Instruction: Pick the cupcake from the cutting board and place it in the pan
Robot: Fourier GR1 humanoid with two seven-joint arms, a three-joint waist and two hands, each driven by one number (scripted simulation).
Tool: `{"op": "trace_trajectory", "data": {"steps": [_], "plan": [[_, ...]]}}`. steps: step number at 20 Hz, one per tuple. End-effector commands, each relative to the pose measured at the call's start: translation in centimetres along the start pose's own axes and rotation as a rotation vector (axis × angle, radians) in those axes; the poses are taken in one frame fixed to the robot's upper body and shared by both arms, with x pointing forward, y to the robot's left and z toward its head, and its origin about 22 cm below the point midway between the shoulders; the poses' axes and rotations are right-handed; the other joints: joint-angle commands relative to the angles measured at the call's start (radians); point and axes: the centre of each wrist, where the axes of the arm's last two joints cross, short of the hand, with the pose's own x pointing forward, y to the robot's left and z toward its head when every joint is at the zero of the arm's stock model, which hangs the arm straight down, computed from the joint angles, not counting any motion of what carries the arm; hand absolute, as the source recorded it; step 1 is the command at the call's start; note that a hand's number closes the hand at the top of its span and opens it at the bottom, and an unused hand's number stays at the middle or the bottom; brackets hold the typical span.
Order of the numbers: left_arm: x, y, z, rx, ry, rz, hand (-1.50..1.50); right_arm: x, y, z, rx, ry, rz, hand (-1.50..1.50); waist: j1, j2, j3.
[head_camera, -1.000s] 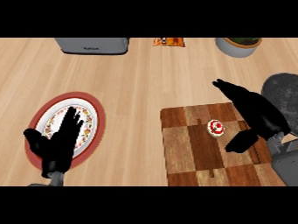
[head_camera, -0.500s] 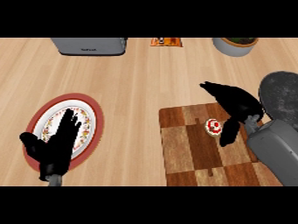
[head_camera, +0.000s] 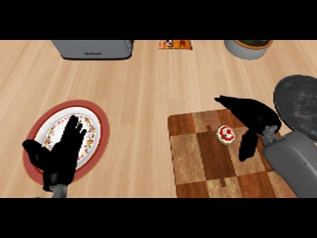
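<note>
So on the left, the left hand (head_camera: 59,153) sits open with its fingers straight, over a red-rimmed plate (head_camera: 95,116) on the wooden surface (head_camera: 154,83). At the far edge there's a grey toaster (head_camera: 92,48), an orange packet (head_camera: 175,44) and a grey bowl (head_camera: 247,48). Further right, the cupcake (head_camera: 225,134) is on the cutting board (head_camera: 209,162). The right hand (head_camera: 255,116) is just right of it, fingers spread around it, not pinching. The dark pan (head_camera: 308,107) is at the far right.
</note>
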Motion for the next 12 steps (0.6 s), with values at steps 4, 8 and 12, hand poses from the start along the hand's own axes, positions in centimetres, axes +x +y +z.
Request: {"op": "trace_trajectory", "data": {"steps": [4, 8, 12], "plan": [[-0.8, 0.7, -0.3, 0.026, 0.026, -0.015, 0.00, -0.4, 1.4, 0.6, -0.049, -0.043, -0.047, -1.50, -0.005, 0.003, -0.005], [-0.5, 0.2, 0.3, 0.017, 0.035, -0.011, 0.00, 0.4, 1.9, -2.2, -0.095, -0.046, -0.040, -1.50, 0.002, 0.004, -0.005], [-0.9, 1.2, 1.1, 0.003, 0.033, -0.006, 0.00, 1.4, 2.8, -2.1, -0.057, 0.015, 0.005, -1.50, 0.001, 0.003, -0.005]]}}
